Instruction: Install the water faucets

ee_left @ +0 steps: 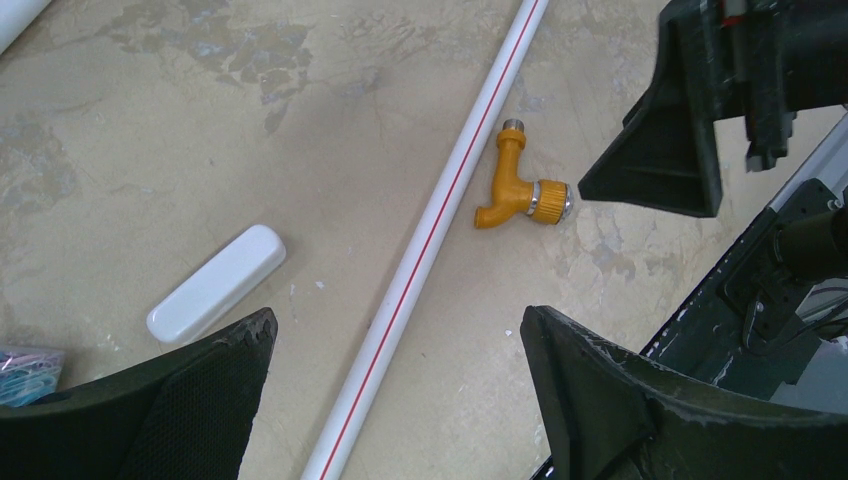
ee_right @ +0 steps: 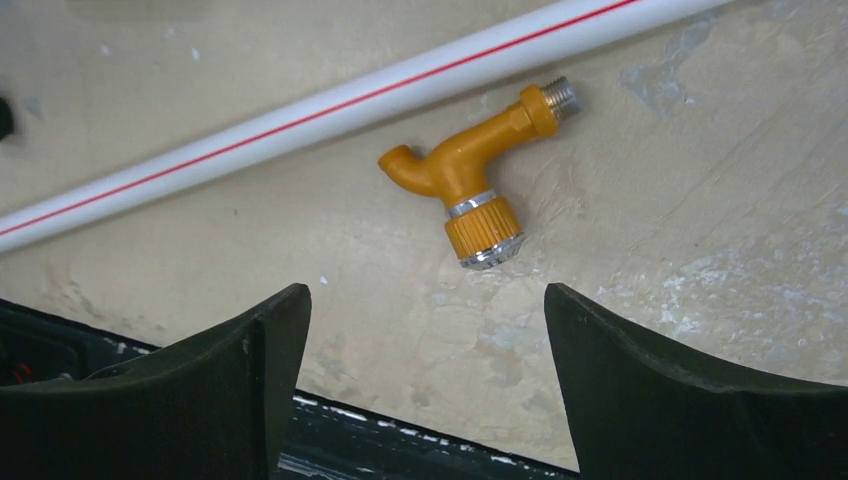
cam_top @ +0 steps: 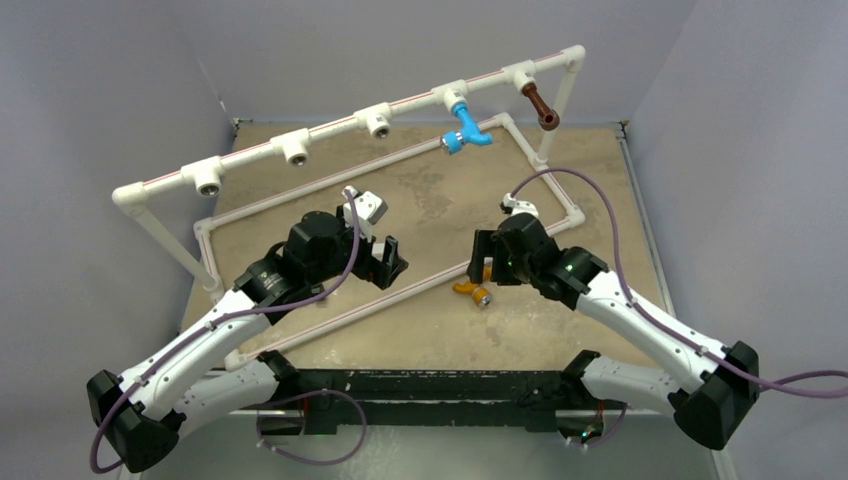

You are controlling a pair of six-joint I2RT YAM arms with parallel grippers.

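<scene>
On the table (cam_top: 420, 200): mottled beige top; the orange-yellow faucet (ee_right: 470, 185) lies flat just beside a smooth white red-striped pipe (ee_right: 300, 110). It has a bent plastic body, a ribbed knob and a silver threaded end.
Raised rail: I see the light blue faucet (cam_top: 464, 130) and the dark brown faucet (cam_top: 540, 106) hanging from it, next to white tee fittings (cam_top: 295, 148) with silver sockets.
Right gripper (ee_right: 428, 300): angled down, poised over the orange-yellow faucet, jaws spread wide, holding nothing.
Left gripper (ee_left: 398, 330): tilted over the pipe, jaws wide, empty.

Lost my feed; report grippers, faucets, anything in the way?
Open, empty: left gripper, right gripper. Loose on table beside white pipe: orange faucet; blue faucet, brown faucet on rail. Nothing blocking.
</scene>
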